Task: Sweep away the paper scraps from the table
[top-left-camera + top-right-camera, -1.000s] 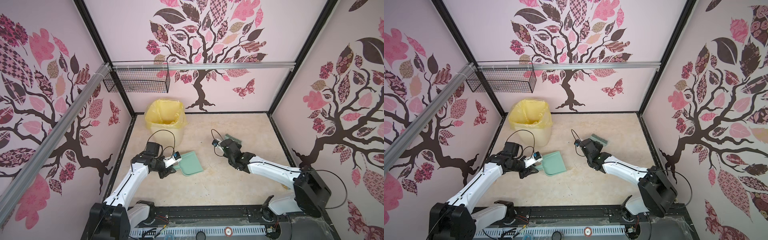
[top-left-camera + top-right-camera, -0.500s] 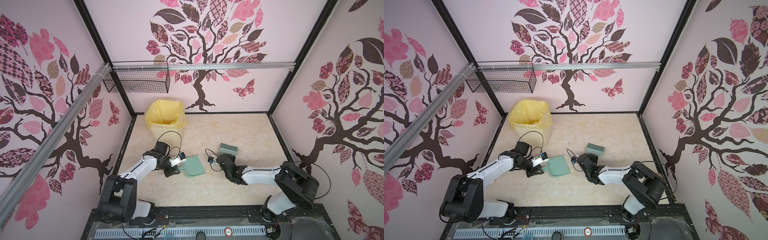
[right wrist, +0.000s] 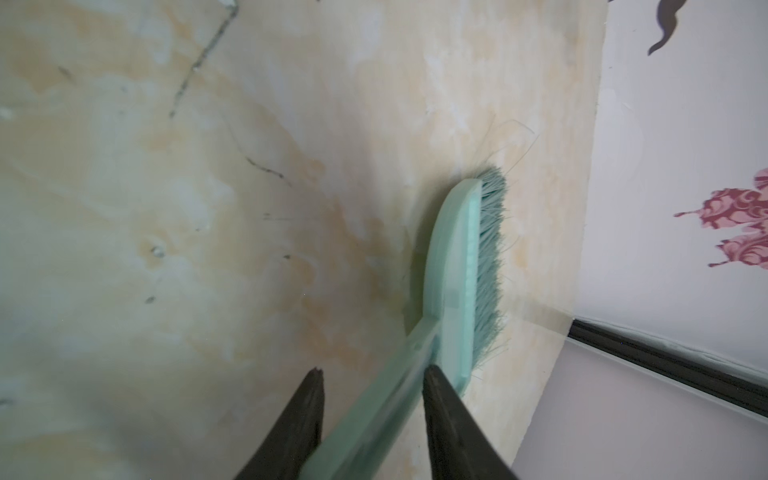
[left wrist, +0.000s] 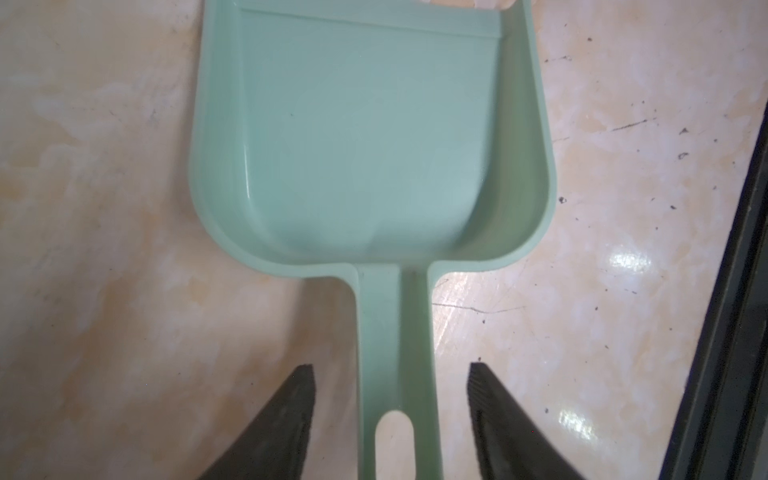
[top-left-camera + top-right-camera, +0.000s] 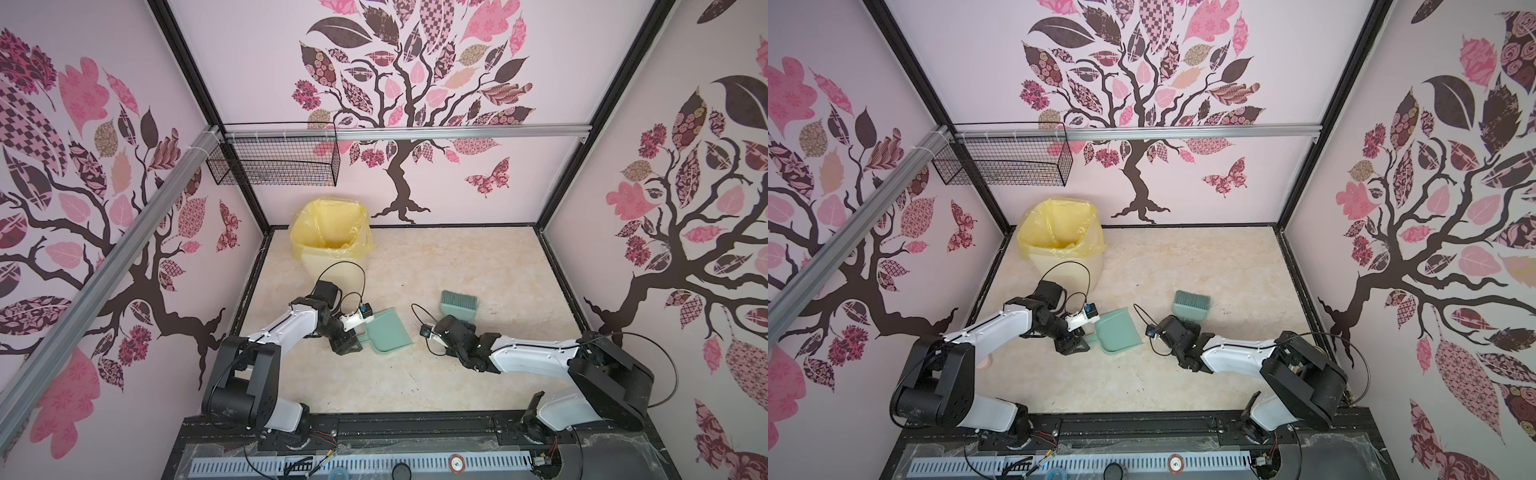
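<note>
Left wrist view gives you the left hand spread wide, its jaws standing clear on either side of the dustpan handle and gripping nothing. The dustpan lies flat on the surface with its tray empty, near the yellow-lined bin, on the side of the bin towards the arm bases. The right wrist view has the right hand parted too. The brush handle runs loose between its jaws, with a gap showing on one side. The brush rests on the surface farther from the bin than the dustpan is. You will find no paper scraps on the surface in any view, and none in the dustpan. Whether they sit in the bin you cannot tell, since its depths are not visible. Judged from that, the sweeping and emptying look finished and both tools look set down. At most, you still have to draw the arms clear.
</note>
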Controlling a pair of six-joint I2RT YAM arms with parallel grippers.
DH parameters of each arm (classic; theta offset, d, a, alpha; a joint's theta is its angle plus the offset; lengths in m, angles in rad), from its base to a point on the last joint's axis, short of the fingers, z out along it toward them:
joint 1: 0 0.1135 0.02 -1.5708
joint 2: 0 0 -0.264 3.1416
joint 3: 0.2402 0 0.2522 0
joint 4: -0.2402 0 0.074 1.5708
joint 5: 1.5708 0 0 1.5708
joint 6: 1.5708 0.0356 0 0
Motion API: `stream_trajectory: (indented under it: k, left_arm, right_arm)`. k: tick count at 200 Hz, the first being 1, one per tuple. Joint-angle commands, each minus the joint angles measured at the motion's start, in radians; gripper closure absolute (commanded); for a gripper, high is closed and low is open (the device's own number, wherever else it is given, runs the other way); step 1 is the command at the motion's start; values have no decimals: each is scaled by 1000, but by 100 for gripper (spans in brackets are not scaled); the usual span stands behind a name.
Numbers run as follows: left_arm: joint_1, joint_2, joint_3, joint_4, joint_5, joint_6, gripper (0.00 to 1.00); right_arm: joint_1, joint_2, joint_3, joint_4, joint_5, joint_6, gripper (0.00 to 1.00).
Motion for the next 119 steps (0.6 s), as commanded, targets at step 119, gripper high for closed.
stream_trajectory:
  k: [119]
  left_arm:
    - [247,-324,165,-123,310,-173,3]
  right_arm:
    - [-45,-387,160,-269,-414,285,24]
